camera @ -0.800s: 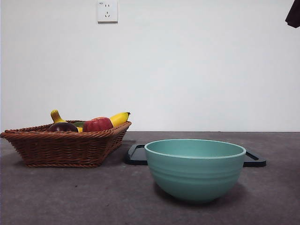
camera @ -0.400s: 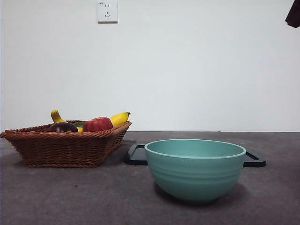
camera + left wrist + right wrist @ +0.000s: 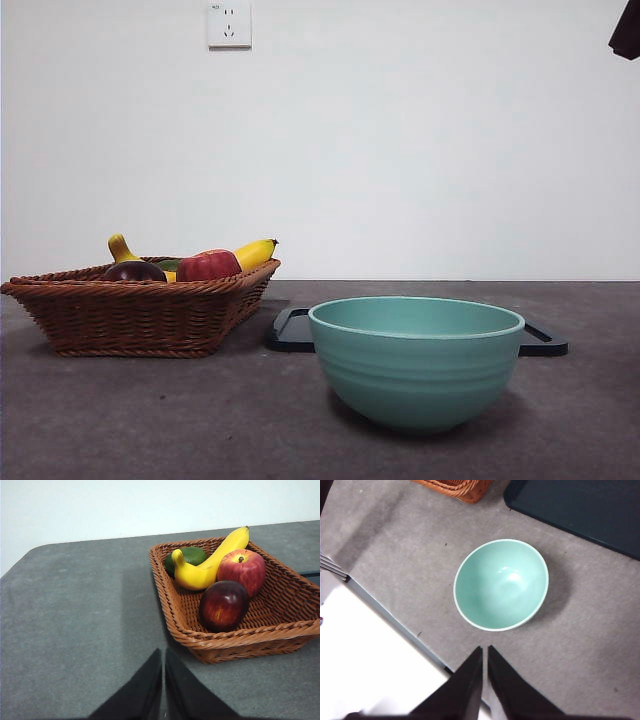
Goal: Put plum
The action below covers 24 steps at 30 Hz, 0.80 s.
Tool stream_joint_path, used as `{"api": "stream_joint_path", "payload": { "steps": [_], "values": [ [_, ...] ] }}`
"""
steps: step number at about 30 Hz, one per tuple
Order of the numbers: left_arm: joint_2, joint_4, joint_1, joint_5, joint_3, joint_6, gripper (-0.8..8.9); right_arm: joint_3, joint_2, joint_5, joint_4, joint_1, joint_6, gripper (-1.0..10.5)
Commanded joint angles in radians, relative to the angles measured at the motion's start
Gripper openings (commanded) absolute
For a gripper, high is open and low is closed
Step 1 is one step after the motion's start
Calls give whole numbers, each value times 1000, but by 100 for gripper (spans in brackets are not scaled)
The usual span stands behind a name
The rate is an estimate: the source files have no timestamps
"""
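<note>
The dark maroon plum [image 3: 223, 606] lies in a woven basket [image 3: 290, 630], beside a red apple [image 3: 241, 570], a yellow banana [image 3: 210, 565] and a green fruit [image 3: 188, 556]. From the front, the plum [image 3: 134, 271] peeks over the basket rim [image 3: 140, 315] at the left. My left gripper [image 3: 163, 657] is shut and hovers above bare table, short of the basket. My right gripper [image 3: 484, 655] is shut too, high up and short of the empty teal bowl [image 3: 501, 584]. A black arm tip [image 3: 627, 30] shows at the top right corner of the front view.
The teal bowl [image 3: 416, 360] stands near the front at the middle. Behind it lies a flat black tray [image 3: 292, 330], also visible as a dark tray [image 3: 580, 510] in the right wrist view. The table's front edge [image 3: 395, 625] runs below the bowl there.
</note>
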Motion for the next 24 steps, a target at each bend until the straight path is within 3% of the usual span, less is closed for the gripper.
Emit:
{"api": "stream_joint_path", "payload": {
  "steps": [1,4,10,15,24],
  "values": [
    [-2,-8,3,-2,-21,-4,9,14,-19,41,26,-20,-89,5],
    [-2,-8,3,-2,-21,-4,9,0,-73,99,116,-98,-116,5],
    [-2,-8,3,-2,-21,-4,9,-101,-230,107,393,-333,-153,5],
    [-2,-8,3,-2,-21,-4,9,-352,-412,110,658,-554,-183,5],
    [-2,-8,3,-2,-21,-4,9,-659,-594,228,857,-664,-182,5]
  ]
}}
